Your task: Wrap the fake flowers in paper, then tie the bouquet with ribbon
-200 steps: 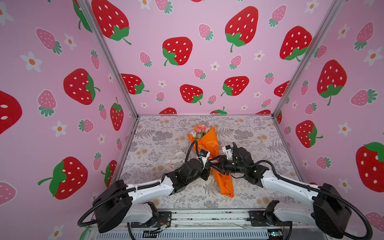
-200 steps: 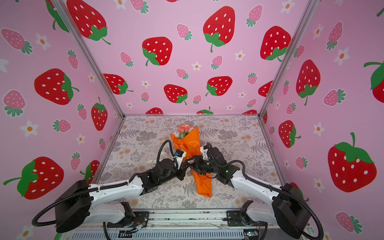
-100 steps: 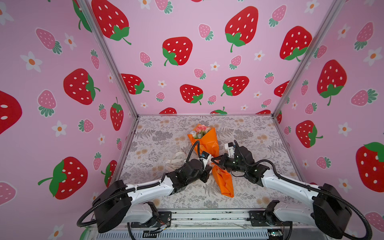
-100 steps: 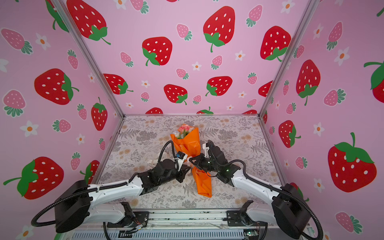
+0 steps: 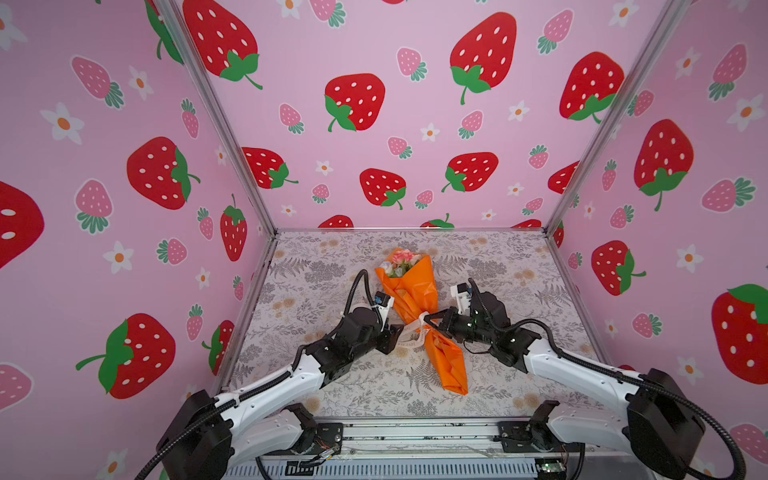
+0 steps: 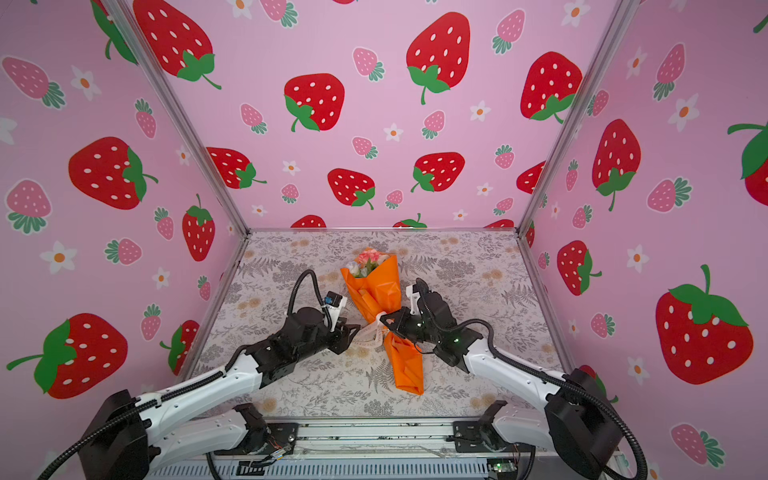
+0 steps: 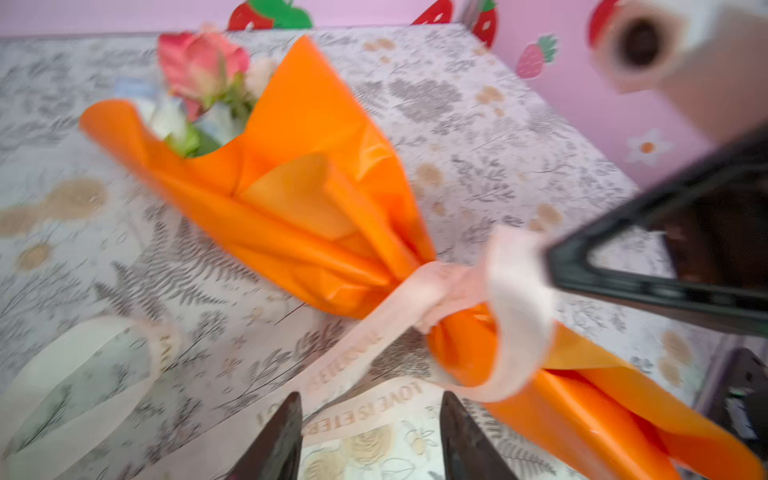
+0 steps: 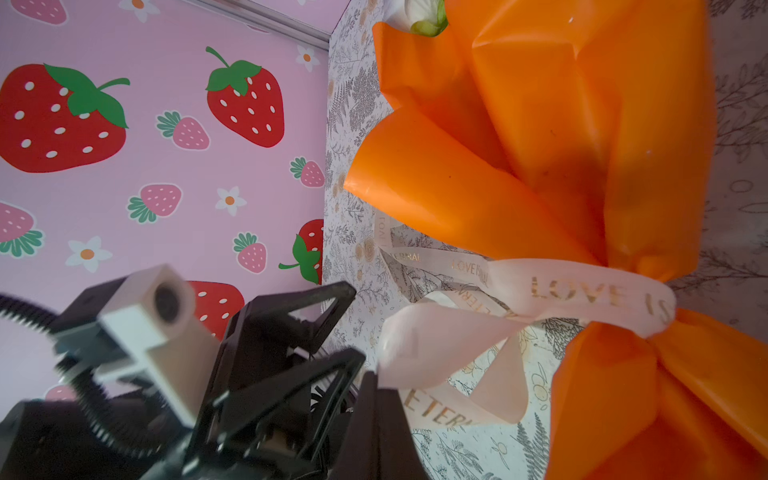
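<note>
The bouquet of fake flowers (image 5: 401, 259) (image 6: 368, 259) lies mid-table in an orange paper wrap (image 5: 415, 291), its pink and white heads (image 7: 199, 66) towards the back wall. A cream printed ribbon (image 5: 417, 332) (image 7: 436, 291) (image 8: 582, 291) is knotted round the wrap's narrow waist. My left gripper (image 5: 401, 330) (image 7: 370, 405) stands open just left of the knot, ribbon tails lying on the table under its fingers. My right gripper (image 5: 432, 320) (image 8: 372, 378) is shut on a ribbon loop at the right of the knot.
A loose ribbon tail (image 7: 83, 353) curls on the floral table cover (image 5: 498, 374) left of the bouquet. Strawberry-print walls (image 5: 415, 124) close in three sides. A metal rail (image 5: 415, 432) runs along the front edge. Only my right arm is at the bouquet's waist.
My left gripper has opened, let go of the ribbon and drawn back a little. My right gripper has shut on the ribbon loop and stayed there.
</note>
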You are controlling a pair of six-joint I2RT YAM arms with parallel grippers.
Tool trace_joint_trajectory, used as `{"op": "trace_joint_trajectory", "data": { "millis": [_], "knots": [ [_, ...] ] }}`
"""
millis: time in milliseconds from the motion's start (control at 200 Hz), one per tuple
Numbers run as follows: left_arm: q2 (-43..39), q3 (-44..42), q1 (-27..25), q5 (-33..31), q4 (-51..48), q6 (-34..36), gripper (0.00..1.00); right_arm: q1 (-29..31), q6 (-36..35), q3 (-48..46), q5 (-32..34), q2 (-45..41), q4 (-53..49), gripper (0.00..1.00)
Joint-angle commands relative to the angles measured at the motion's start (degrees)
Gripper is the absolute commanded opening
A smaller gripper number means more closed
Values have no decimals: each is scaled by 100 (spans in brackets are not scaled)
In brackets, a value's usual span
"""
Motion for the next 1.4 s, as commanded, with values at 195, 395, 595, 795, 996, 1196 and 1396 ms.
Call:
{"op": "trace_joint_trajectory", "data": {
  "millis": [195,395,595,795,996,1196,1396],
  "knots": [
    [1227,1420,1121,-791,-2606,-959,54,-31,-236,292,-4,-89,-190,0],
    [1588,1552,1975,-825,-2992,-1384,57,-31,-311,398,-55,-39,-262,0],
    [1977,1679,2277,-892,-2944,-1373,58,-28,-302,433,-103,33,-268,0],
    [2426,1771,2456,-559,-2616,-1238,53,-31,-276,456,-165,98,-242,0],
    [2760,1785,2559,-296,-2395,-1206,34,-31,-285,462,-181,145,-229,0],
    [2299,1745,2603,134,-2406,-1179,2,-30,-361,459,-108,210,-231,0],
    [346,1562,2474,672,-2424,-963,0,-144,-525,574,-61,361,-241,0]
  ]
}}
